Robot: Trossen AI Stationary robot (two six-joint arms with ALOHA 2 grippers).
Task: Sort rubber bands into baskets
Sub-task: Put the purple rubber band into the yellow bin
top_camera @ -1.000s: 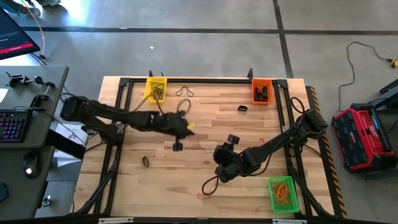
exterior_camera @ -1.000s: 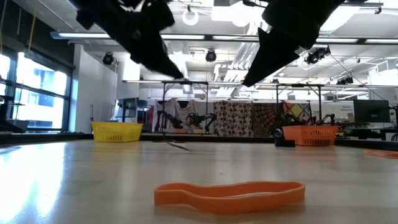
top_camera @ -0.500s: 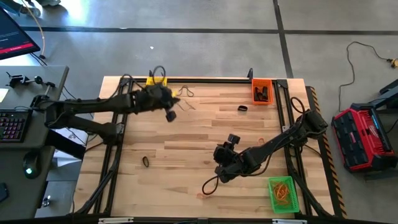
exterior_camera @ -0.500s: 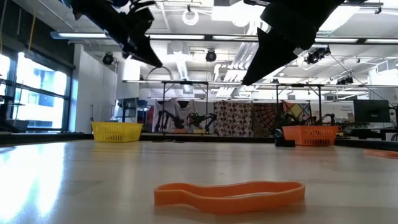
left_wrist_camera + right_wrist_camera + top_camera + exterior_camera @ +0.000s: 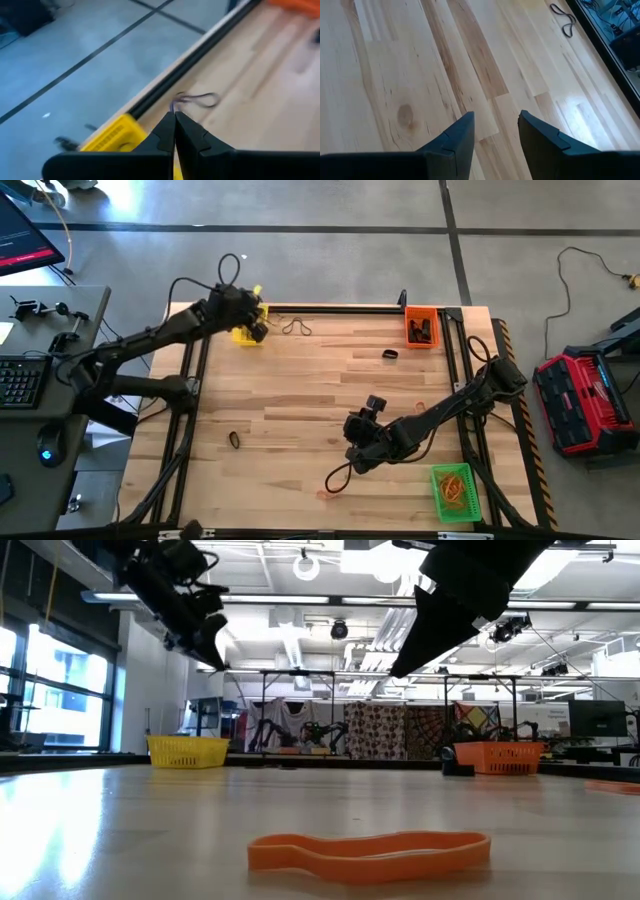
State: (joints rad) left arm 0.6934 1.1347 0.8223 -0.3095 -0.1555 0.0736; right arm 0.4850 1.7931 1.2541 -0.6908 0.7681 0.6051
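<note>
My left gripper [image 5: 256, 330] is shut, up in the air over the yellow basket [image 5: 240, 335] at the table's far left corner, and hides most of it. In the left wrist view a thin yellowish line shows between its fingertips [image 5: 174, 115]; I cannot tell what it is. A thin band [image 5: 293, 327] lies on the wood just beyond it. My right gripper [image 5: 495, 125] is open and empty above bare wood near the table's middle [image 5: 352, 460]. An orange band [image 5: 370, 850] lies near the front edge. The orange basket [image 5: 421, 327] holds black bands, and the green basket [image 5: 452, 490] holds orange ones.
A black band [image 5: 234, 440] lies at the near left, and another [image 5: 389, 354] lies beside the orange basket. Black frame rails [image 5: 330, 308] run along the table's edges. A red and black case [image 5: 583, 400] stands on the floor at the right, and a desk [image 5: 40, 370] stands at the left.
My left gripper has gone from the table's middle toward the far left corner and now hangs over the yellow basket. My right arm has kept still.
</note>
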